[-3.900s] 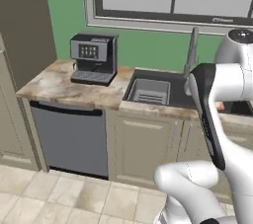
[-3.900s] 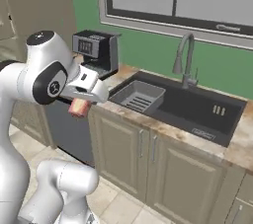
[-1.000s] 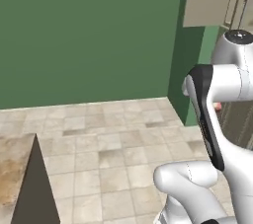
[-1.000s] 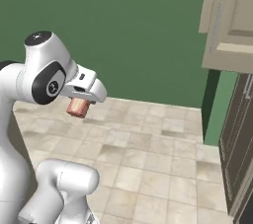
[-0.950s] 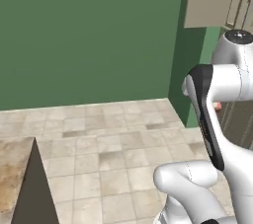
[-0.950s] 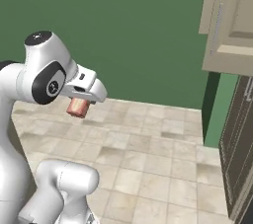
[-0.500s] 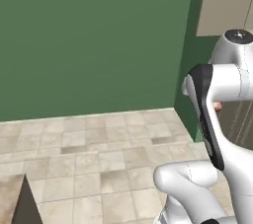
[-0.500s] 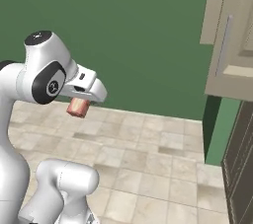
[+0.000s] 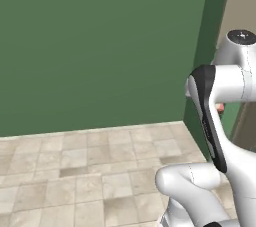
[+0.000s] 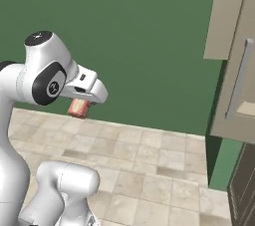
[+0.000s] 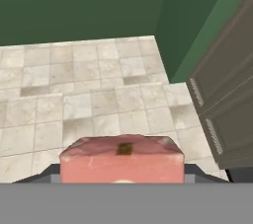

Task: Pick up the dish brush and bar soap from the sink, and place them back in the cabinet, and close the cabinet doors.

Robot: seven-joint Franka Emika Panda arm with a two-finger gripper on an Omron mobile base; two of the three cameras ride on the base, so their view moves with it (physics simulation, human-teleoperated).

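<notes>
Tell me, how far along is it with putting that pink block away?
Partway. Done: the bar soap is out of the sink and gripped in the claw, carried above the tiled floor. In hand: getting it over to the beige cabinet, whose door with the grey bar handle stands at the right. Left: setting the soap inside, the dish brush, and shutting the doors.

- The bar soap (image 11: 122, 160) sits between my fingertips, a pinkish block with a flat top and chamfered corners, a small dark mark in the middle of its upper edge. From the right base view it (image 10: 78, 108) hangs just under my gripper (image 10: 79, 106).
- The cabinet (image 10: 238, 70) stands well off to my gripper's right, beige, raised-panel front.
- One of the cabinet doors (image 10: 226, 13) carries a long vertical grey bar handle.
</notes>
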